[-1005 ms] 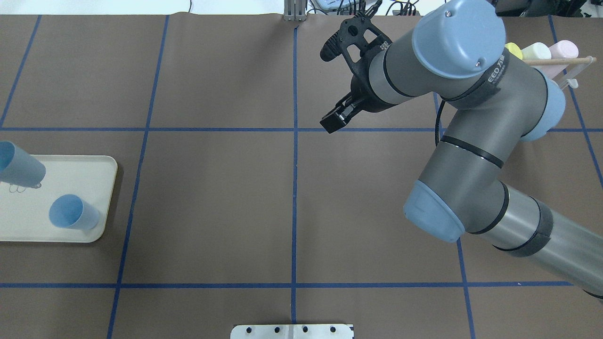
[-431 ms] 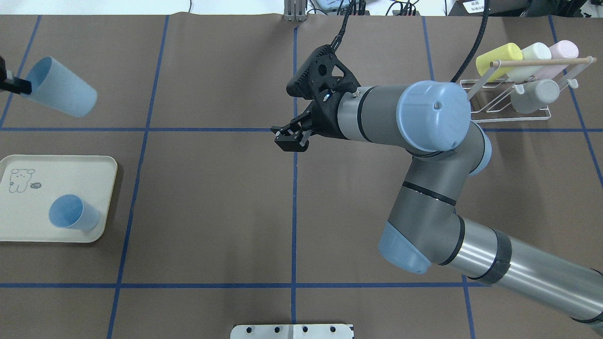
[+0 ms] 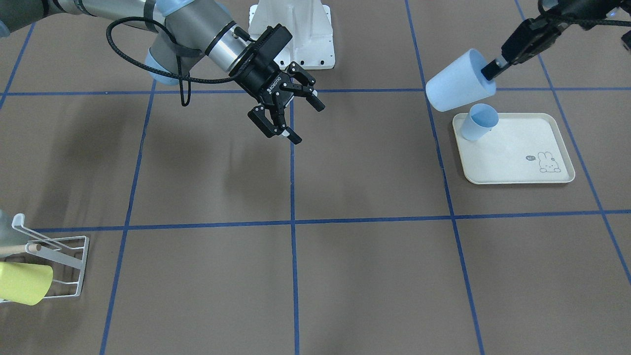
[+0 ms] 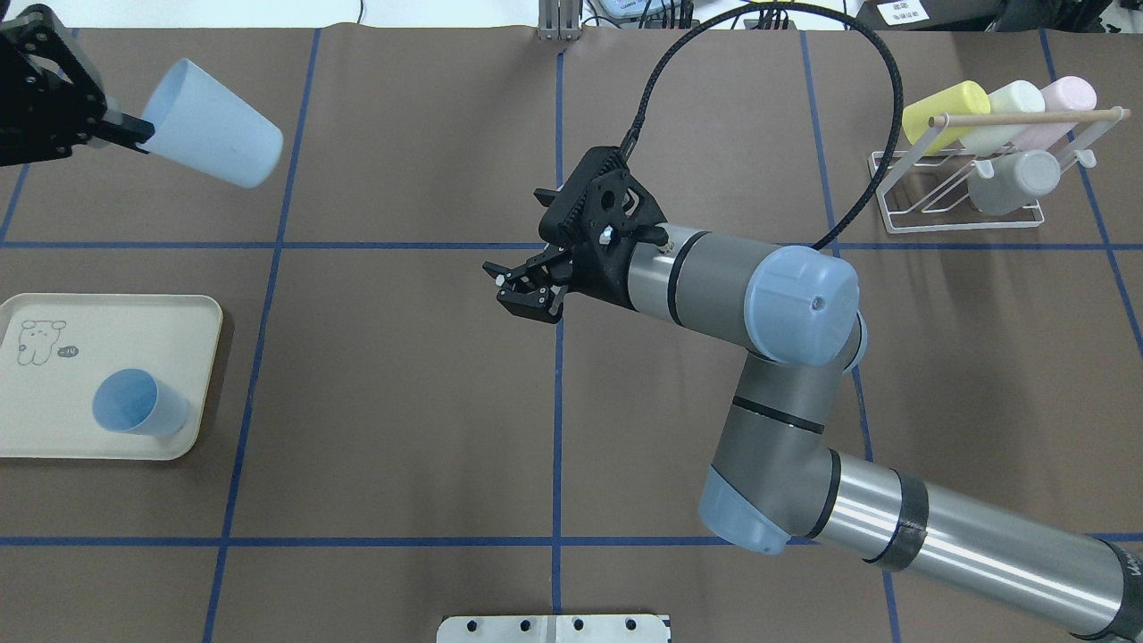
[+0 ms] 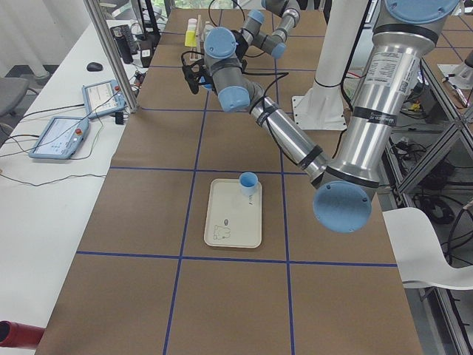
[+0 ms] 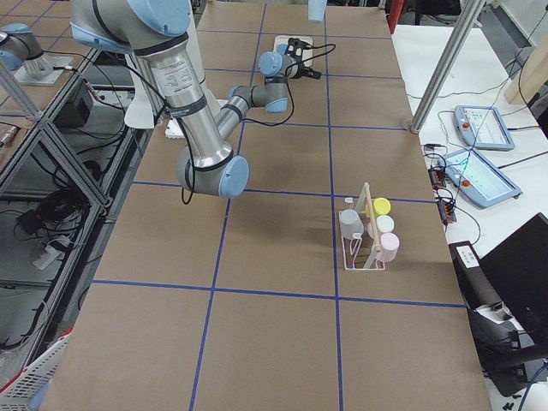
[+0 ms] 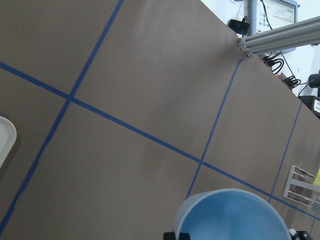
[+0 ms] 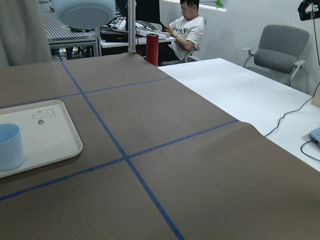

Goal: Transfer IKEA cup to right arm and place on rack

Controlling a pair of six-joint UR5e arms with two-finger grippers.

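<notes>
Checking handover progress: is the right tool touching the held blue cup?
Apart. Overhead view: the right tool sits mid-table, bare table between it and the held blue cup in the left tool.

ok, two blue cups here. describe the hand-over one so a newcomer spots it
Start at the cream tray on the robot's left side of the table. Beyond it, the left gripper holds a light blue cup by its rim, in the air. Unlike the other blue cup, upright on the tray, it is tipped sideways and off the table.
</notes>
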